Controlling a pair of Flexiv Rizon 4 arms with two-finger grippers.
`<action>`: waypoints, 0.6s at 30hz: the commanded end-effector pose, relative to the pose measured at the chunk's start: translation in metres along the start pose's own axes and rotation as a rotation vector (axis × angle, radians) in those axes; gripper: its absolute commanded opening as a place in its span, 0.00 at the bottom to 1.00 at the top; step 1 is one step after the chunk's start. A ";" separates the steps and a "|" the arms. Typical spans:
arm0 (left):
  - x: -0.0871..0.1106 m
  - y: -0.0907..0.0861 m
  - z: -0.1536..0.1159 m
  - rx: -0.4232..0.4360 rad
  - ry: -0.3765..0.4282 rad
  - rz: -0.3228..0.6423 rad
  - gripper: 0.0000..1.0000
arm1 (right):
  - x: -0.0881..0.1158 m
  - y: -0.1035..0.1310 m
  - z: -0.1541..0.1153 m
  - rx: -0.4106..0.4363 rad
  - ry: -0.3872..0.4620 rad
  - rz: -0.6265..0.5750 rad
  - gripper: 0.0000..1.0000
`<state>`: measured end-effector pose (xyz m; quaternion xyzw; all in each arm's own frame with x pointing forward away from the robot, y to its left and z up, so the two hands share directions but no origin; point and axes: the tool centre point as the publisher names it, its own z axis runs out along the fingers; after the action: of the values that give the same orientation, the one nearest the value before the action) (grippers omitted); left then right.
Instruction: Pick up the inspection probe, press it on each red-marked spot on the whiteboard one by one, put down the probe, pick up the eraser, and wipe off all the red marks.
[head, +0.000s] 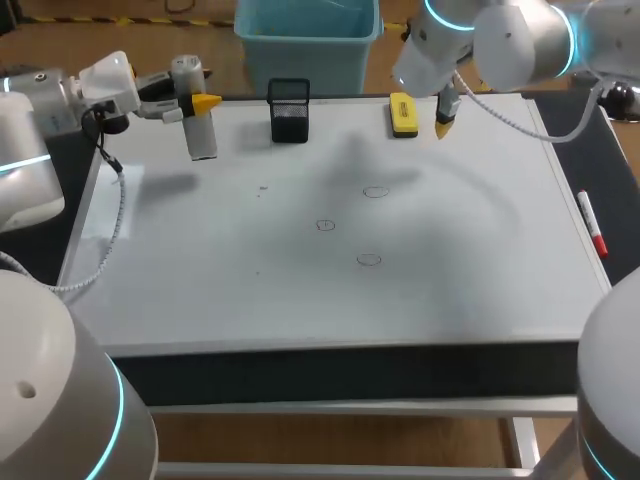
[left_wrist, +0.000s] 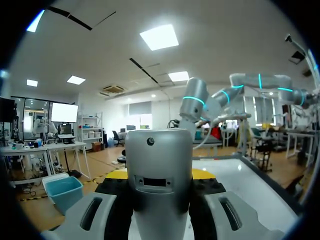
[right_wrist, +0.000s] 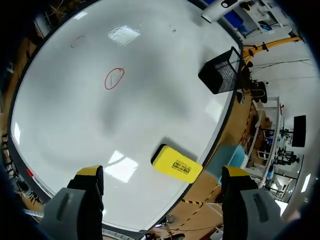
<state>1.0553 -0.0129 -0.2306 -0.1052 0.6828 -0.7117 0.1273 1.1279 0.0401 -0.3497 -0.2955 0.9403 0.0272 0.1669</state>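
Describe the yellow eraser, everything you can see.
The eraser is a small yellow oblong block with rounded corners and a dark printed label on its top face; it looks like plastic. It lies flat on the whiteboard near the far edge, between the black mesh holder and the right pincer. The pincer is open and apart from it; only the board touches it. Its underside is hidden.

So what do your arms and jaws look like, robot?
My left arm and right arm are smooth, round, silvery-white tubes with glowing blue-green rings at the joints. A thin grey cable loops from each wrist. The jaws are grey, with two fingers each, and the fingertips are bright yellow.
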 end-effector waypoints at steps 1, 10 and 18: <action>0.000 0.000 0.000 0.001 0.000 0.001 0.00 | -0.003 -0.005 -0.002 -0.017 0.022 -0.129 1.00; 0.000 0.000 0.000 0.001 0.000 0.001 0.00 | -0.009 -0.024 0.008 -0.108 0.051 -0.375 1.00; 0.000 0.000 0.000 0.001 0.000 0.001 0.00 | -0.014 -0.026 0.024 -0.163 0.067 -0.569 1.00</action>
<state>1.0553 -0.0130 -0.2307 -0.1052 0.6827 -0.7118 0.1273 1.1518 0.0277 -0.3605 -0.5393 0.8316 0.0365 0.1273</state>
